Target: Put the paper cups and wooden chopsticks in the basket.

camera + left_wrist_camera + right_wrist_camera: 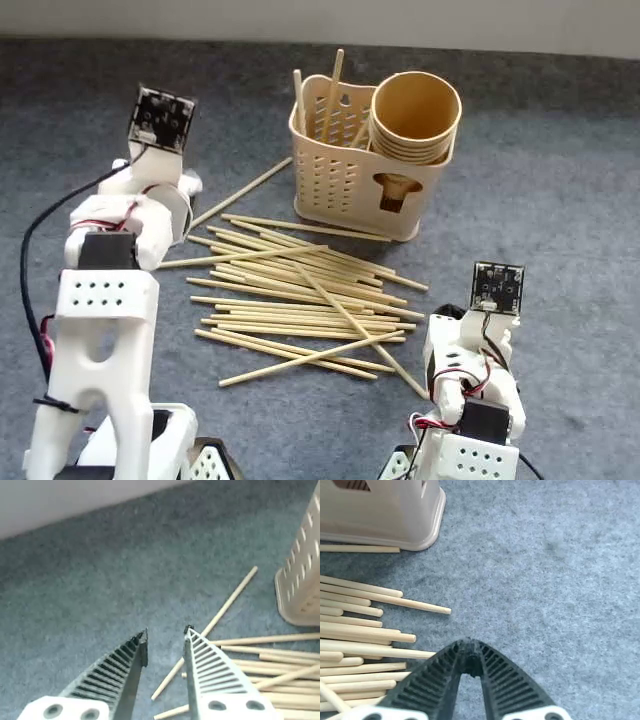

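A cream perforated basket (340, 190) stands at the back middle of the grey carpet, holding a stack of paper cups (415, 115) and a few upright chopsticks (330, 95). Many wooden chopsticks (300, 295) lie in a loose pile in front of it. My left gripper (166, 634) hovers open over bare carpet by the pile's left end, close to one slanted chopstick (220, 616). My right gripper (469, 645) is shut with nothing in it, above the carpet just right of the pile's tips (385, 625). The basket's corner (395, 522) lies beyond it.
The left arm's body (105, 300) stands at the front left, the right arm's body (470, 390) at the front right. Bare carpet lies right of the basket and behind it up to a pale wall (320, 20).
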{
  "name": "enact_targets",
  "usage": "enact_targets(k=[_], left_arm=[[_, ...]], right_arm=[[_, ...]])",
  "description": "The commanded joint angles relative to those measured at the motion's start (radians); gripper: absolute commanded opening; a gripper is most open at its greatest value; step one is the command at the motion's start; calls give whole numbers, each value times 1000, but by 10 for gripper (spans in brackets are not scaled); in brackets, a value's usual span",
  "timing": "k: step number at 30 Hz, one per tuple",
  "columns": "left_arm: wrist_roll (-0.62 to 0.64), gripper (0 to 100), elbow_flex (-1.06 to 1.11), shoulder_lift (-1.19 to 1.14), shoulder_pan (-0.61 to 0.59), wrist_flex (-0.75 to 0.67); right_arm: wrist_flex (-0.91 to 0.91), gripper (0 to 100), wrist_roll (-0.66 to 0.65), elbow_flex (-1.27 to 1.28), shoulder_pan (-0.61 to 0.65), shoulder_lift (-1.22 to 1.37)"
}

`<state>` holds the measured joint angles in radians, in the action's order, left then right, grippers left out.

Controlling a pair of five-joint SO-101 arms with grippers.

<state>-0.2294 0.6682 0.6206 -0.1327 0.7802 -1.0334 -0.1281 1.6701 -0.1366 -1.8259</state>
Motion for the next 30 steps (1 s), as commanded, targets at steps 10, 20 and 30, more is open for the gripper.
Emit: enact_targets(k=[10,20,30], left_arm=[[-146,130,-58,-255,-22,9],[-187,130,-461,-776,-19,120],[-190,129,-900,-1210,-21,333]], right_arm=[[18,5,-8,114,4,-12],[18,5,-8,114,4,-12],[18,5,-8,114,4,-12]])
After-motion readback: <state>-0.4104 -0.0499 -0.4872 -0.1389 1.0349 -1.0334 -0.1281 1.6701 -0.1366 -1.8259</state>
